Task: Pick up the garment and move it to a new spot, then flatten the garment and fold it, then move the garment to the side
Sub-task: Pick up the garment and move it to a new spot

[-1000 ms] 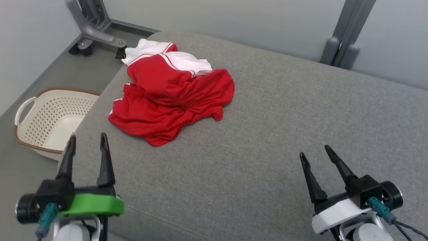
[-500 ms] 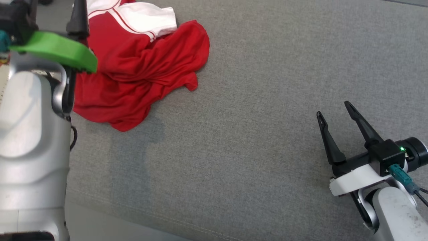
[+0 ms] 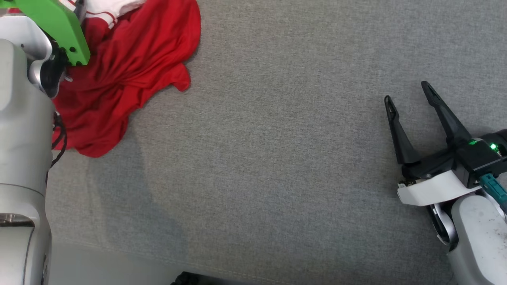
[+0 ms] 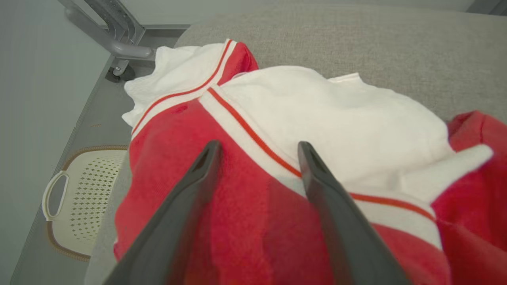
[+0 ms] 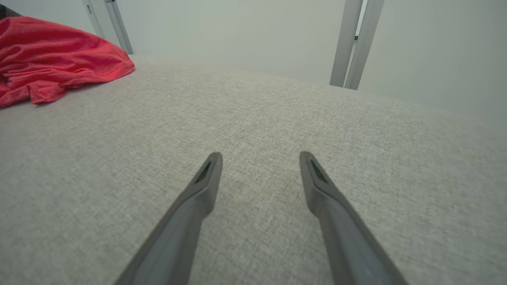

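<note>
So the left gripper (image 4: 258, 145) is on the move right above the garment (image 4: 317, 118), its two fingers spread wide with nothing pinched between them; one tip is over the red part and the other over the white band with the thin red stripe; honestly can't tell from the wrist view whether the tips are touching the cloth or just above it. The garment is a crumpled red-and-white heap near the far left corner of the cushion (image 3: 277, 158); in the head view it sits at the upper left, partly behind the left arm's pale forearm (image 3: 20, 138) and its green bracket (image 3: 59, 23). The right gripper (image 3: 407, 92) is well apart from it, way over on the right above bare cushion, fingers apart too and holding nothing; from its wrist view the red cloth is off at the upper left.

The surface is a wide grey woven cushion, flat and plain. Room-wise: a cream basket (image 4: 91, 186) with holes and a loop handle stands on the grey floor (image 4: 95, 118) just beside the cushion's left edge; a grey metal leg (image 4: 130, 50) stands past that corner; the wall (image 5: 237, 31) is pale, with two grey posts (image 5: 345, 43) behind the cushion.
</note>
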{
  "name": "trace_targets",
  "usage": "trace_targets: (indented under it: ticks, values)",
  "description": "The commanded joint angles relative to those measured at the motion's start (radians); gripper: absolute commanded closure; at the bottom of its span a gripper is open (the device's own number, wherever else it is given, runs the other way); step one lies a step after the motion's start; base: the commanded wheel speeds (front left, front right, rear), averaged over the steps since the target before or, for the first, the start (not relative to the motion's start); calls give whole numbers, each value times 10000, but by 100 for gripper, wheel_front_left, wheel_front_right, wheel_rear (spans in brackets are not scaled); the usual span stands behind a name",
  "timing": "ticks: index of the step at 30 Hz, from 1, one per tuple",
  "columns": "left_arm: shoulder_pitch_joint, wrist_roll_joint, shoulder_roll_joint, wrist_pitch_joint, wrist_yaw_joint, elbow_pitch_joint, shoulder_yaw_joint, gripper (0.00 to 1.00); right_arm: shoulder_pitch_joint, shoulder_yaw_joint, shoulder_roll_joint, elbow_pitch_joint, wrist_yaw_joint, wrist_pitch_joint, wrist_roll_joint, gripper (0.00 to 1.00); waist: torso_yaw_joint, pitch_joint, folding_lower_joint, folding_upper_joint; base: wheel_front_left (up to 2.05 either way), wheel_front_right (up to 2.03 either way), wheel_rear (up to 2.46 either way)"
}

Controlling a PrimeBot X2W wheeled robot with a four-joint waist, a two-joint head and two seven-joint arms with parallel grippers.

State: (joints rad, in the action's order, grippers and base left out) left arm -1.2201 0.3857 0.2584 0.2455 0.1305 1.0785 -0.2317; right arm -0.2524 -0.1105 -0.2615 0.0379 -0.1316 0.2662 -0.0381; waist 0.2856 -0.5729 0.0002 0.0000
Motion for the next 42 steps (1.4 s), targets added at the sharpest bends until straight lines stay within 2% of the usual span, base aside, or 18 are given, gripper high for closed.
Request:
trace_targets:
  ticks: [1, 5, 6, 7, 8, 16, 23, 32, 36, 42]
  values:
    - [-223, 123, -16, 118, -7, 209, -60, 0, 101, 89, -68, 280, 16, -39, 70, 0, -417, -499, -2, 0, 0, 0, 0]
    - [-125, 320, -148, 534, -7, 758, -329, 0, 138, 141, -56, 339, 19, -76, 59, 0, -463, -618, -2, 0, 0, 0, 0]
    - [-94, 367, -182, 518, -5, 797, -426, 11, 144, 176, -33, 343, 19, -77, 65, 0, -463, -619, -2, 0, 0, 0, 0]
    - [-96, 392, -165, 324, -3, 744, -489, 60, 149, 194, -18, 356, 21, -79, 75, 0, -452, -610, -2, 0, 0, 0, 0]
    - [-86, 414, -141, 75, -3, 656, -592, 100, 167, 210, 9, 383, 21, -90, 95, 0, -430, -569, -2, 0, 0, 0, 0]
    - [-564, 126, 479, -2800, -7, 46, -1013, 100, 291, 11, 372, 543, 15, -68, -35, 0, -421, 256, -2, 0, 0, 0, 0]
    - [-1337, 113, 666, -4442, -7, -820, -1427, 100, 313, -206, 780, 765, 13, -24, -220, 0, -606, 1361, -2, 0, 0, 0, 0]
    - [-2531, 295, 449, -4956, -7, -2363, -2096, 100, 590, -490, 1369, 1055, 13, -15, -421, 0, -1508, 2647, -2, 0, 0, 0, 0]
    - [-2876, 32, 420, -5078, -7, -3004, -2425, 100, 680, -697, 1538, 1171, 13, -15, -527, 0, -2288, 3059, -2, 0, 0, 0, 0]
    - [-2706, 409, -129, -5106, -7, -3713, -2943, 100, 768, -800, 1848, 1284, 13, -15, -676, 0, -3584, 3571, -2, 0, 0, 0, 0]
